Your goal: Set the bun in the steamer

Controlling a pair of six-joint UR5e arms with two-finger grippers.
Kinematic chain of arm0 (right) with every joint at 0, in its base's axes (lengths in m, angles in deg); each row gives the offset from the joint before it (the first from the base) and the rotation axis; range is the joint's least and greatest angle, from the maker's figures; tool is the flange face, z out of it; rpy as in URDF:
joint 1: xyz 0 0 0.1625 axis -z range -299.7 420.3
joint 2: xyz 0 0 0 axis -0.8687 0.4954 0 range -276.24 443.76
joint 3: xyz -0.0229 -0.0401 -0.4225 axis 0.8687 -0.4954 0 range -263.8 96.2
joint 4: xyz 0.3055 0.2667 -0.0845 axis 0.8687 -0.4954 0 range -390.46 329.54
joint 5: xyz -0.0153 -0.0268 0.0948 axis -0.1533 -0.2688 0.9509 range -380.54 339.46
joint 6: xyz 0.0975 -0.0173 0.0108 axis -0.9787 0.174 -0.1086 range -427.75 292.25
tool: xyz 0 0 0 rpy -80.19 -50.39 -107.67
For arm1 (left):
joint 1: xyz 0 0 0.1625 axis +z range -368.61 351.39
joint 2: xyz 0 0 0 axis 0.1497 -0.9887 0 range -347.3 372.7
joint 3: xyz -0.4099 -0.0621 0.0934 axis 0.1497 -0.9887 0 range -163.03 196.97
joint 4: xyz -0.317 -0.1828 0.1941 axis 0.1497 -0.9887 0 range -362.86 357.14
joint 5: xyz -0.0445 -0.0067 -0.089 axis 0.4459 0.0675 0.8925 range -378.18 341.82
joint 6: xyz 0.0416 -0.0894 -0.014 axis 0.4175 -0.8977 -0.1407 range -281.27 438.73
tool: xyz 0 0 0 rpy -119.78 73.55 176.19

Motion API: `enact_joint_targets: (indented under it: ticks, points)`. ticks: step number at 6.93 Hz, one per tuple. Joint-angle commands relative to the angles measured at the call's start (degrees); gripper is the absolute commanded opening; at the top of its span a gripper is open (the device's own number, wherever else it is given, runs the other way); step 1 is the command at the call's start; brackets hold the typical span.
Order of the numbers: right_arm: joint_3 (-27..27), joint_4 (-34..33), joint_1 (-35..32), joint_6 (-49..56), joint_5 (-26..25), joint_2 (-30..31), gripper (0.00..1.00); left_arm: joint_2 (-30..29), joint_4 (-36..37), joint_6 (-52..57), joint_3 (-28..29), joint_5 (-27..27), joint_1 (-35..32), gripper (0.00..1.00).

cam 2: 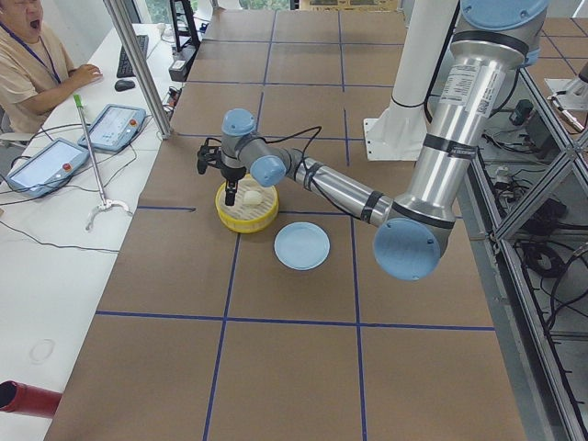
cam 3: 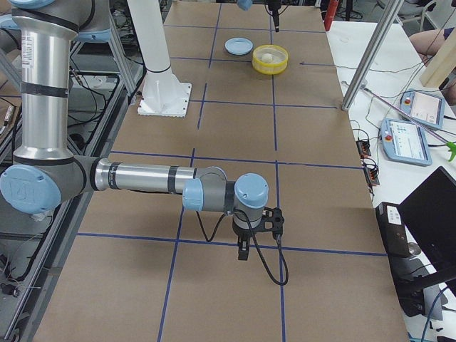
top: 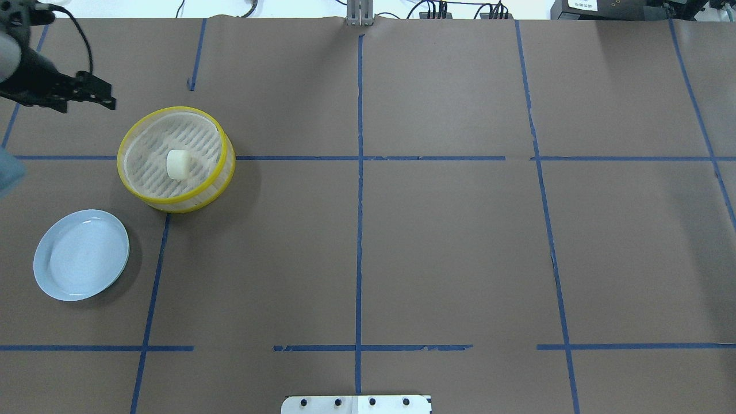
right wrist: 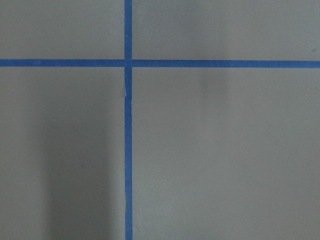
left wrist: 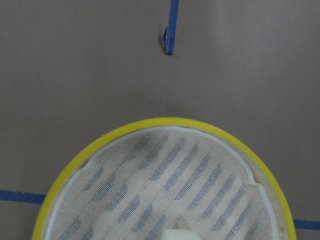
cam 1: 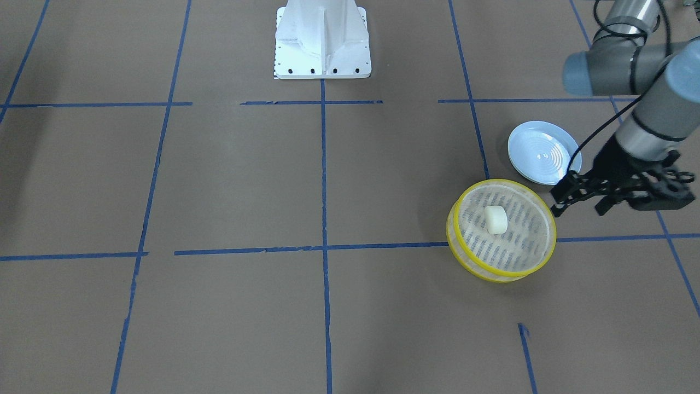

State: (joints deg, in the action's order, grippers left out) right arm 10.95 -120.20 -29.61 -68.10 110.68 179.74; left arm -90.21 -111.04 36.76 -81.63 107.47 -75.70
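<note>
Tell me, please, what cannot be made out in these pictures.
The bun: the left wrist view's bottom edge cuts off all but its top.
The steamer: the same edge cuts off its lower part.
The right gripper: seen only in the exterior right view, where it is open.

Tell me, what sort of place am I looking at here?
Most likely a robotics lab or test cell: a paper-covered table marked with a blue tape grid, a robot's left arm and right arm, and touchscreen control pendants on the side desk by an operator.
</note>
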Motion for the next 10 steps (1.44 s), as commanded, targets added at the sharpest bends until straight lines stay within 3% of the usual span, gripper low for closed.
enact_joint_targets:
  ticks: [1,5,7,10]
  points:
    - [0.0,0.0,0.0,0.0,0.0,0.0,1.00,9.4,1.2,19.7,-1.2,8.7,-13.0,0.99]
    - [0.0,0.0,0.0,0.0,0.0,0.1,1.00,11.9,10.5,42.4,6.4,8.9,-27.2,0.99]
    - [0.0,0.0,0.0,0.0,0.0,0.1,1.00,9.0,9.8,42.6,13.4,9.2,-28.1,0.99]
    - [0.0,0.0,0.0,0.0,0.0,0.0,1.00,10.1,10.4,41.9,11.1,9.0,-28.3,1.00]
